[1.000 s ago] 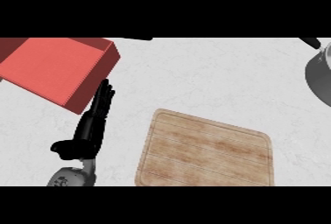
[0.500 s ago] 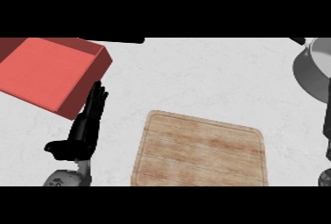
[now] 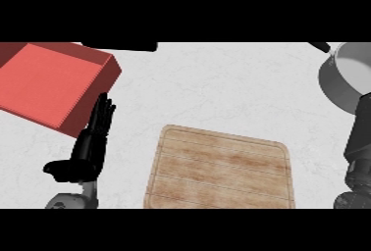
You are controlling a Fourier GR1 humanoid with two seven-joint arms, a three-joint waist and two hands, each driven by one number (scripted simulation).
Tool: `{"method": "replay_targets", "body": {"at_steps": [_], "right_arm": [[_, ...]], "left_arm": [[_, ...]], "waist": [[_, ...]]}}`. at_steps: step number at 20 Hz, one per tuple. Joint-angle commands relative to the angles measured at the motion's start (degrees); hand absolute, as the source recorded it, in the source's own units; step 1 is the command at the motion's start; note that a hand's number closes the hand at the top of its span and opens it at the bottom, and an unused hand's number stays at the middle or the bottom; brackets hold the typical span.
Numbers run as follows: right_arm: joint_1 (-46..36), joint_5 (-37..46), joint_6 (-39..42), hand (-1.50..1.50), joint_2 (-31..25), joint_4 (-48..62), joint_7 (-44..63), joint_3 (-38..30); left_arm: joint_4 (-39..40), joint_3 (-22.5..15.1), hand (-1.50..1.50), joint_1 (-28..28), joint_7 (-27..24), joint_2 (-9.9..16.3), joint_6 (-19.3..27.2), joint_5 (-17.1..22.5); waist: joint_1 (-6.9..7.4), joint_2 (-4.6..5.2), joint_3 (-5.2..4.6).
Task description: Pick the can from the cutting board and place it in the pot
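Resting open at lower left, left hand (image 3: 91, 142), fingers straight, holding nothing. Board (image 3: 221, 171) showing no can. Right arm reaching toward pot (image 3: 340, 73); right hand's state unclear.

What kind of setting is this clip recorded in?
Most likely a kitchen counter: a pale marbled countertop carries a wooden cutting board and a grey metal pot at the right edge. A red box sits at upper left.

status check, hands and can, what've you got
Left hand open, resting left of cutting board. Right arm at right edge by pot, hand not visible. No can in sight; board bare.
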Motion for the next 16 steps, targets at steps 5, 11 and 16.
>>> {"method": "replay_targets", "body": {"at_steps": [5, 11, 16], "right_arm": [[1.85, 0.92, -27.27, -1.50, 3.31, -8.39, 2.59, 2.70], [1.98, 2.80, -41.50, -1.50, 7.37, -16.30, 2.46, 2.38], [3.86, 5.01, -49.88, -1.50, 11.19, -19.15, 4.03, -1.45]], "left_arm": [[1.26, -0.72, 0.00, 1.20, -1.54, -1.47, 0.74, -0.65], [0.74, -0.70, 0.00, 0.70, -1.11, -0.90, -0.02, -0.50], [-0.57, 0.49, 0.00, -0.68, 2.01, 0.30, -0.31, 0.24]], "waist": [[0.00, 0.79, 0.94], [0.17, 0.65, 0.93], [0.05, 0.36, 0.91]]}}
